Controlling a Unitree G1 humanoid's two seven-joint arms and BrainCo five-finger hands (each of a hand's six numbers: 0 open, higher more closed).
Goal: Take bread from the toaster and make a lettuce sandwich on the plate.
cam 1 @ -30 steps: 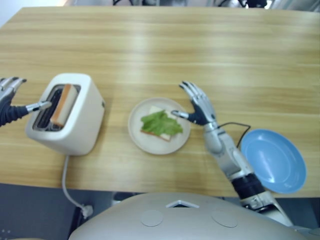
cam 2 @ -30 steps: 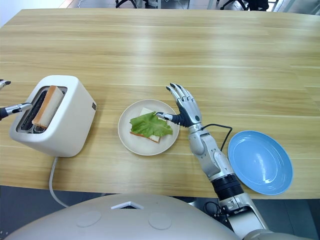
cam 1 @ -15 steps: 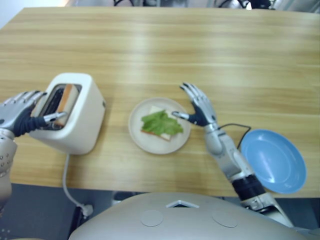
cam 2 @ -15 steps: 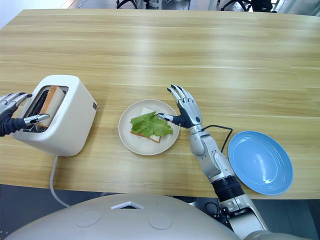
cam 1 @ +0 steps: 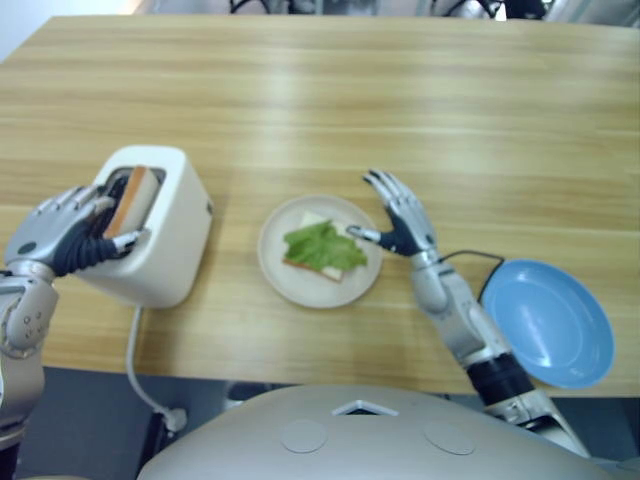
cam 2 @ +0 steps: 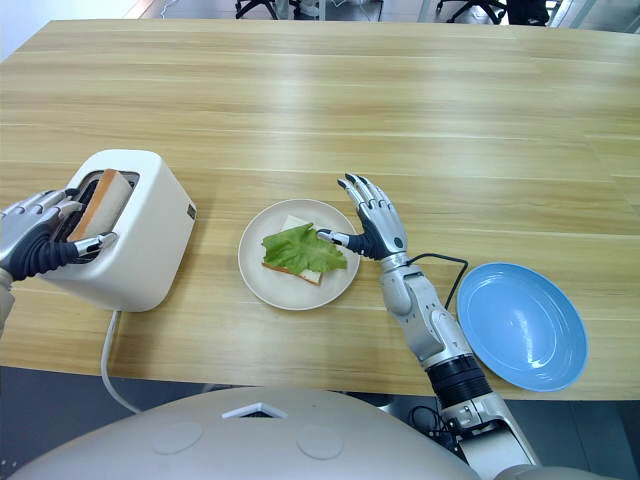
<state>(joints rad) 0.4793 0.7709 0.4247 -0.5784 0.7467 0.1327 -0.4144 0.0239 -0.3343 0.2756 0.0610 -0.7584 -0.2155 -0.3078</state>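
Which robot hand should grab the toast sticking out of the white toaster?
Left. The left hand is at the white toaster, right beside the brown toast slice; the right hand rests by the beige round plate.

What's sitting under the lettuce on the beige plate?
A bread slice, its edges peeking out beneath the lettuce; its middle is covered, as is the plate beneath it.

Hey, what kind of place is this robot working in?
Probably an office or lab staged as a kitchen: a long wooden table holds a toaster and a blue plate, and chair bases show beyond its far edge.
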